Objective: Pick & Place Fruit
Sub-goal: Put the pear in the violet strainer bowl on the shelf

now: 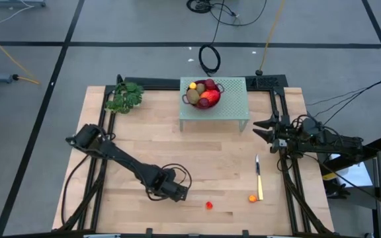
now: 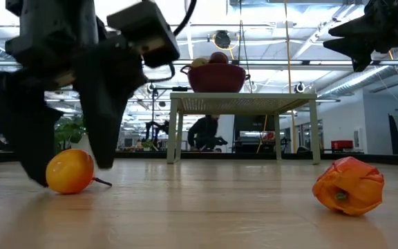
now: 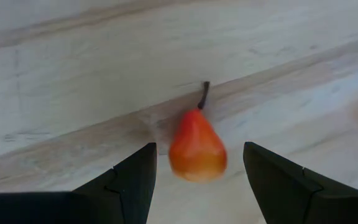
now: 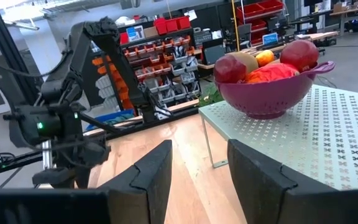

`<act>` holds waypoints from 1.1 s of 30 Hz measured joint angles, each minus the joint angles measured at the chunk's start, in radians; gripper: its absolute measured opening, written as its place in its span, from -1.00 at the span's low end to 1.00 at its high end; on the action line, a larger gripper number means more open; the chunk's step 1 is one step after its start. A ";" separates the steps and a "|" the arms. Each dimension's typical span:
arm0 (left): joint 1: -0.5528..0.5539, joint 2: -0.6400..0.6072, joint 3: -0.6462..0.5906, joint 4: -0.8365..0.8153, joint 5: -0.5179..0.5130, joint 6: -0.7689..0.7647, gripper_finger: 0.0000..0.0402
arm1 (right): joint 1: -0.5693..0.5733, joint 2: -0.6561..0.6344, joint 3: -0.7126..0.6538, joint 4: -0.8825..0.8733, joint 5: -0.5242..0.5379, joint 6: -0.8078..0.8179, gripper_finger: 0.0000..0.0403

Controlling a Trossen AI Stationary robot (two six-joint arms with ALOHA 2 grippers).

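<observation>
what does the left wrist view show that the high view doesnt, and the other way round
Only the left wrist view: the small orange-red pear close up, with its dark stem, lying on the wood between the left tool's open fingers, not yet gripped.

Only the high view: the purple bowl of fruit on the green perforated stand, the leafy sprig, the yellow-handled knife, a small orange fruit beside it, and the right tool waiting near the stand.

Both: the wooden table and the left arm's end near the pear.
</observation>
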 joint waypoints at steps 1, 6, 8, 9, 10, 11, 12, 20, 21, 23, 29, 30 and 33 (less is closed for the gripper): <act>0.001 0.008 0.000 0.005 0.007 0.001 0.20 | 0.000 0.000 0.000 0.004 0.000 0.000 -0.25; 0.002 0.016 0.000 0.012 0.011 -0.002 0.20 | 0.000 0.000 0.000 0.006 0.000 0.000 -0.25; 0.002 0.016 0.000 0.008 0.007 -0.003 0.20 | 0.000 0.000 0.000 0.006 0.000 0.000 -0.25; 0.002 0.016 0.000 0.008 0.006 -0.003 0.20 | 0.000 0.000 0.000 0.006 0.000 0.000 -0.25; 0.002 0.016 0.000 0.008 0.006 -0.004 0.20 | 0.000 0.000 0.000 0.006 0.000 0.000 -0.25; 0.002 0.016 0.000 0.008 0.006 -0.005 0.20 | 0.000 0.000 0.000 0.006 0.000 0.000 -0.25; 0.002 0.016 0.000 0.009 0.006 -0.006 0.20 | 0.000 0.000 0.000 0.006 0.000 0.000 -0.25; 0.005 0.017 -0.001 0.000 0.004 -0.010 -0.18 | 0.000 0.000 0.000 0.006 0.000 0.000 -0.25; 0.005 0.017 -0.001 0.001 0.004 -0.010 -0.26 | 0.000 0.000 0.000 0.006 0.000 0.000 -0.25; 0.006 0.017 -0.001 0.004 0.002 -0.009 -0.39 | 0.000 0.000 0.000 0.006 0.000 0.000 -0.25; 0.010 0.015 -0.001 0.024 -0.013 0.030 -0.58 | 0.000 0.000 0.000 0.006 0.000 0.000 -0.25; 0.012 0.015 0.000 0.034 -0.026 0.036 -0.57 | 0.000 0.000 0.000 0.006 0.000 0.000 -0.25; 0.029 0.000 0.011 0.052 -0.093 0.060 -0.52 | 0.000 0.000 0.000 0.006 0.000 0.000 -0.25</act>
